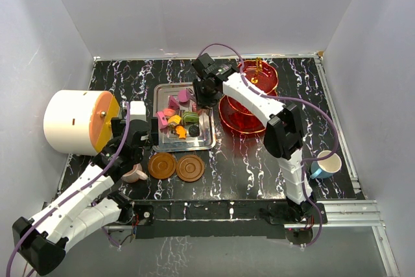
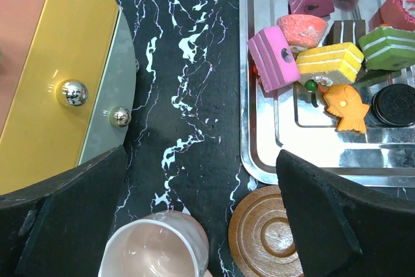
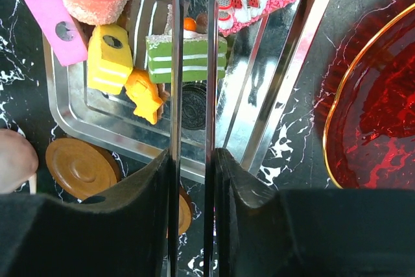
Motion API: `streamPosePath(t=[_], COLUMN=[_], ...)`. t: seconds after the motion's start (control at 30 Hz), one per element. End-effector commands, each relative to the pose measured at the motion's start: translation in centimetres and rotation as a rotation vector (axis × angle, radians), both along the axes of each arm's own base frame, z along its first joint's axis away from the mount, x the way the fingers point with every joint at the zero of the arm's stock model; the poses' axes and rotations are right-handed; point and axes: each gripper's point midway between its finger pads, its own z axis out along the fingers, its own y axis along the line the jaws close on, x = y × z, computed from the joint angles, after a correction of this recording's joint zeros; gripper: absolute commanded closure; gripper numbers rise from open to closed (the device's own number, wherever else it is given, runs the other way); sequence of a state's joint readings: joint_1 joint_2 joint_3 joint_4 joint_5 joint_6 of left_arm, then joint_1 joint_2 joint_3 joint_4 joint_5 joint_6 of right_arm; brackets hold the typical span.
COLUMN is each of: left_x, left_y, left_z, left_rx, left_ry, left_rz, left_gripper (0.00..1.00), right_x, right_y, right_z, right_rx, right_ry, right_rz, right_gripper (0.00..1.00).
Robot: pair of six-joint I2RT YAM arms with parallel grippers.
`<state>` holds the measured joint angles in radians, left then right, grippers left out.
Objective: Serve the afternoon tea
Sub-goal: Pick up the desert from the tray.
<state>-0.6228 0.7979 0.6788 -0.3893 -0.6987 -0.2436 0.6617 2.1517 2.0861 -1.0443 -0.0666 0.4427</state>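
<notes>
Only the overhead view is taking in the whole table: the white drum (image 1: 68, 121) is lying far left, and the left gripper (image 1: 134, 139) is hovering between it and the steel tray (image 1: 202, 142), jaws spread wide and empty, the pink cup (image 1: 135, 174) just below. Its wrist camera alone is showing two chrome knobs (image 2: 72, 93) on the drum's yellow and grey-green panels. Two brown saucers (image 1: 162, 165) are sitting beside the tray carrying the sweets (image 1: 174, 120). The right gripper (image 3: 192, 157) is pinching thin steel tongs (image 3: 176, 63) over that tray, a grip only its own camera is revealing. The red two-tier stand (image 1: 237, 121) is standing alongside, the blue cup (image 1: 324, 163) far right
</notes>
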Motion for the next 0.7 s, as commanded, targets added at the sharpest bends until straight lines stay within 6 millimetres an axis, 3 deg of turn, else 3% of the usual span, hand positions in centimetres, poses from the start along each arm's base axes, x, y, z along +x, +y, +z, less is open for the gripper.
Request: streamPosePath(t=[0.0, 0.27, 0.67], left_x=[0.2, 0.3, 0.4], left_y=[0.2, 0.1, 0.0], left_z=[0.6, 0.4, 0.3], left_rx=[-0.005, -0.002, 0.0], left_ry=[-0.021, -0.016, -0.012], left_rz=[0.014, 0.009, 0.005], left_gripper=[0.01, 0.01, 0.01], right_x=[1.5, 2.3, 3.0], right_y=[1.5, 2.2, 2.2], right_z=[2.3, 2.4, 0.8], right_rx=[0.072, 0.146, 0.224], right_ry=[-0.072, -0.061, -0.003], right_rz=[0.021, 0.03, 0.015], right_gripper=[0.72, 0.66, 0.64])
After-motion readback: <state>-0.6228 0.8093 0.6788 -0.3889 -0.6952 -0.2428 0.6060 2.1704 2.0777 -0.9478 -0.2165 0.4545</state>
